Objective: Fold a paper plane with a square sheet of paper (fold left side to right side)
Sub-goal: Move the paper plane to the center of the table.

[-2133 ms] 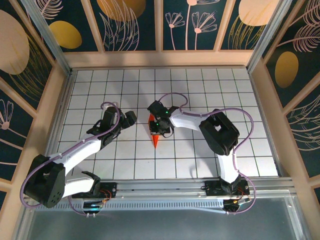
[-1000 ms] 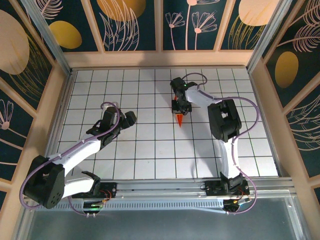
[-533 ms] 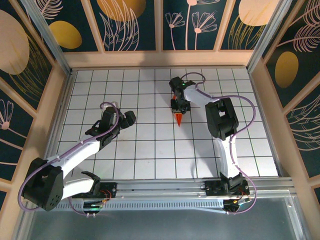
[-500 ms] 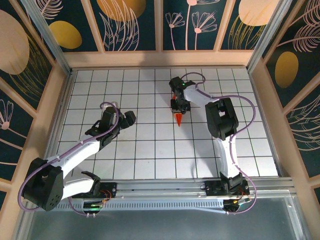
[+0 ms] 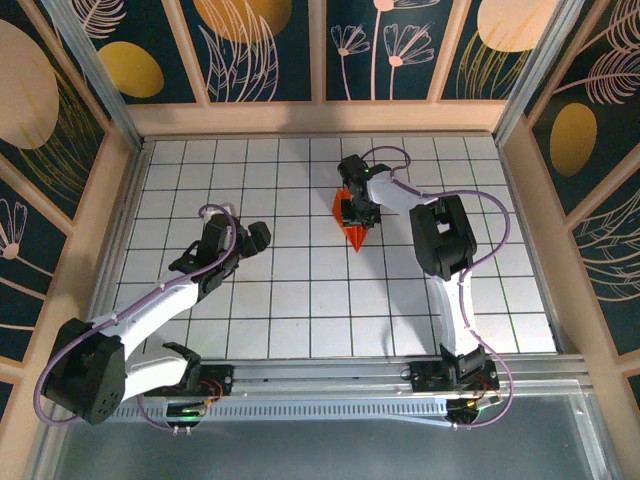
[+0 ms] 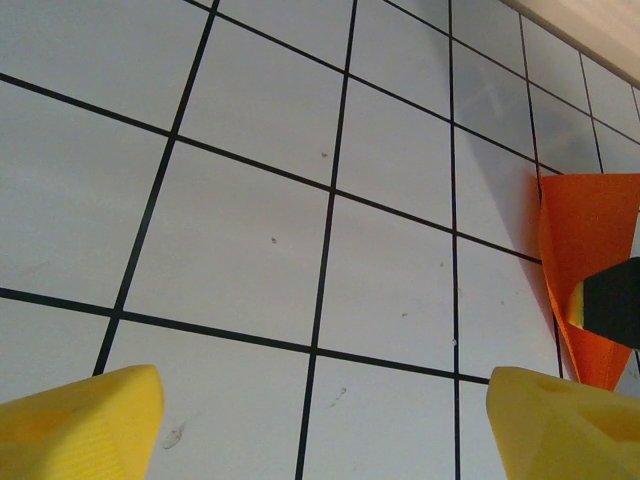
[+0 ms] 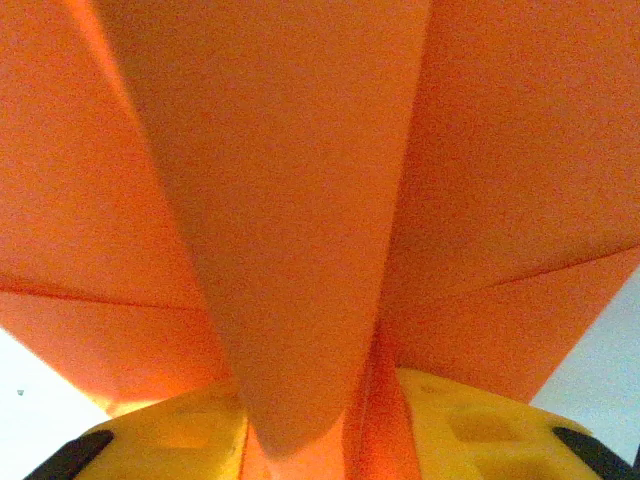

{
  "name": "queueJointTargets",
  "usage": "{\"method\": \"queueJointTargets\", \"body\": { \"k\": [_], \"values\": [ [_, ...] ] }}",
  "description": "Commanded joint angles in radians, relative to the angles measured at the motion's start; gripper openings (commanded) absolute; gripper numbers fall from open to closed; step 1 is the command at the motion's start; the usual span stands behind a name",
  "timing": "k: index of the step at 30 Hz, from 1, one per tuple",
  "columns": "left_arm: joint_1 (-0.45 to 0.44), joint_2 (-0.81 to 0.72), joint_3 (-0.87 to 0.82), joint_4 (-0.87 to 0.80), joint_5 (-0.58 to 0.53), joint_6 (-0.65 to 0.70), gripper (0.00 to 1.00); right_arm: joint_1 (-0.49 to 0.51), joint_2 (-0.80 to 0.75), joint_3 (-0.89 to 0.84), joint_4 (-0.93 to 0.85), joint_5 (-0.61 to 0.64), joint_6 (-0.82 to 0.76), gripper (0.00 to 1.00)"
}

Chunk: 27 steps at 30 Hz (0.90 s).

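Orange paper plane (image 5: 341, 203) looks light, flimsy; best pinched gently at centre fold. Right hand (image 7: 320, 430) straddles that fold, cannot tell if gripping. Left hand (image 6: 320, 420) wide, empty.

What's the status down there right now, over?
Left gripper open, raised over the table, apart from the paper plane. Right gripper: fingers either side of the plane's centre fold, grip unclear. Wings spread, tip pointing toward the arm bases.
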Motion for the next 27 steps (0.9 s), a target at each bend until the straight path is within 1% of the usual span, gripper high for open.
{"method": "queueJointTargets", "body": {
  "k": [1, 4, 10, 19, 27],
  "values": [
    [0.005, -0.016, 0.007, -0.024, -0.019, 0.017, 0.84, -0.005, -0.001, -0.032, 0.006, 0.039, 0.02, 0.42],
    [0.006, -0.014, 0.013, -0.025, -0.017, 0.021, 0.84, -0.005, -0.012, -0.033, 0.01, 0.052, 0.029, 0.44],
    [0.006, -0.005, 0.03, -0.034, -0.013, 0.029, 0.85, 0.001, -0.038, -0.03, 0.007, 0.065, 0.035, 0.45],
    [0.007, 0.036, 0.055, -0.024, 0.034, 0.033, 0.85, 0.009, -0.08, -0.03, 0.0, 0.065, 0.04, 0.45],
    [0.007, 0.044, 0.065, -0.024, 0.039, 0.032, 0.85, 0.015, -0.093, -0.032, -0.005, 0.068, 0.043, 0.45]
  ]
}}
